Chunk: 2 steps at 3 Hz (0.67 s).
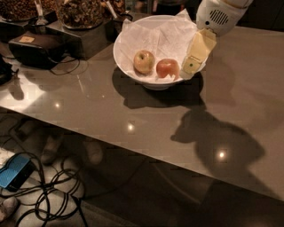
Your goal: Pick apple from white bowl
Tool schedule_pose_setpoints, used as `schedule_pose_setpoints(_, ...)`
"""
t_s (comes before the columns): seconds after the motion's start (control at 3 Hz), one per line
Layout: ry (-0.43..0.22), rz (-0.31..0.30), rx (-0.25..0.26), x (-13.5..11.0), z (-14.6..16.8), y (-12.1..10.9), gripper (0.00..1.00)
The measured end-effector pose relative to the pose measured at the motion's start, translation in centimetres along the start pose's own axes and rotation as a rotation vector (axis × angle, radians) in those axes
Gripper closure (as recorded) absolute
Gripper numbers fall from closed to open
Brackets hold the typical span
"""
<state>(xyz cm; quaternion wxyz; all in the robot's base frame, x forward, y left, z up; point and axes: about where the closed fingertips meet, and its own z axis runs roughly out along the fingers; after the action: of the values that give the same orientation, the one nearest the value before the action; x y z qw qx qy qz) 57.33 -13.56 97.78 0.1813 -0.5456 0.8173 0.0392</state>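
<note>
The white bowl (128,34), lined with crinkled white paper, stands at the back middle of the grey table. In it lie the reddish-orange apple (167,68) on the right and a yellow-green apple (144,61) to its left, close together. My gripper (191,66), cream coloured below a white wrist, reaches down from the top right. Its tip is at the bowl's right rim, just to the right of the reddish-orange apple. It holds nothing that I can see.
A black device (35,48) with a cable and dark containers of food (80,13) stand at the back left. The table's front edge runs diagonally from the left to the lower right. Below it on the floor lie tangled cables (53,190) and a blue object (13,170).
</note>
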Motion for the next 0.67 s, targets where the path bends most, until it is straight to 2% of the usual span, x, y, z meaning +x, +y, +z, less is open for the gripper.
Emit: schedule_pose_setpoints(0.67, -0.015, 0.116, -0.038, -3.3, 3.0, -3.2, 0.00)
